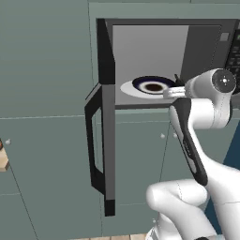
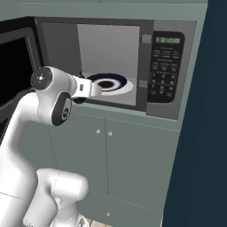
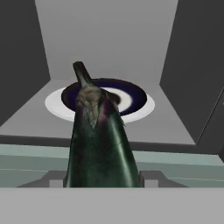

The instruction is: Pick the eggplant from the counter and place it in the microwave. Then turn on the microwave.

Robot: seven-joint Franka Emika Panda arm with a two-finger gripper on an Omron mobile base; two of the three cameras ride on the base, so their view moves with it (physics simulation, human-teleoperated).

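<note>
1. Hand view puts the eggplant (image 3: 101,144) front and centre — a dark, glossy body with its long axis running away from the camera, along the gripper's own line. Its stem end points forward, toward the open microwave (image 3: 192,78) cavity.
2. The broad end of the eggplant sits at the bottom of that view, between the gripper (image 3: 103,178) fingers; pale finger parts show just to either side of it, pressed against its flanks. The jaws stand partly apart, clamped on the eggplant.
3. The eggplant is in the air at the mouth of the microwave, above the front sill, its stem tip reaching over the near rim of the plate (image 3: 57,103) — not yet resting on it.
4. The plate is white with a dark blue ring and a brown centre, lying on the grey cavity floor.
5. Left base view: the microwave door (image 1: 107,117) stands swung wide open to the left, edge-on, its black bar handle (image 1: 92,140) facing out. The white forearm reaches in from the right, level with the plate (image 1: 152,86).
6. Right base view: the keypad (image 2: 163,75) and green display (image 2: 169,40) sit right of the cavity, with grey-green cabinet fronts (image 2: 133,155) below.
</note>
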